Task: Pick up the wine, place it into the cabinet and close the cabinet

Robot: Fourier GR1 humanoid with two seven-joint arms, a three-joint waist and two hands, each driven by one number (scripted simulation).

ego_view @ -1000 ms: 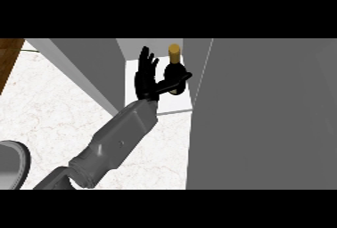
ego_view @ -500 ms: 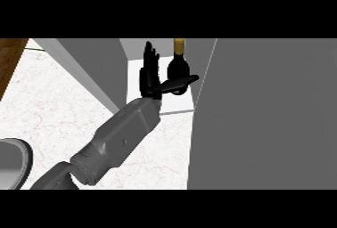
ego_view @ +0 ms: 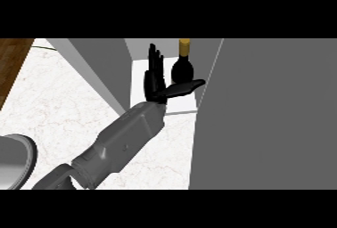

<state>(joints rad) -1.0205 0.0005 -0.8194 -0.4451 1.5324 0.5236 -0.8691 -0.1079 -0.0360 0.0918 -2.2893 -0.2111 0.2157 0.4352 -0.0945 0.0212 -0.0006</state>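
The wine bottle (ego_view: pixel 183 67), dark with a gold top, stands upright inside the open cabinet on its white floor (ego_view: pixel 182 106). My left hand (ego_view: pixel 155 82) is just left of the bottle and in front of it. It is open, with the fingers straight up and the thumb stretched to the right across the bottle's base. The thumb hides the bottle's bottom, so I cannot tell whether they touch. The grey forearm runs down to the lower left. My right hand does not show.
A large grey cabinet panel (ego_view: pixel 270 116), which looks like the open door, fills the right side. The cabinet's grey left wall (ego_view: pixel 99 67) slants beside the hand. A white marble counter (ego_view: pixel 59 111) lies below, with a grey plate (ego_view: pixel 13 160) at lower left and a wooden strip (ego_view: pixel 12 62) at upper left.
The bottle is still in about the same place in the cabinet. The hand's fingers are still straight up beside the bottle.
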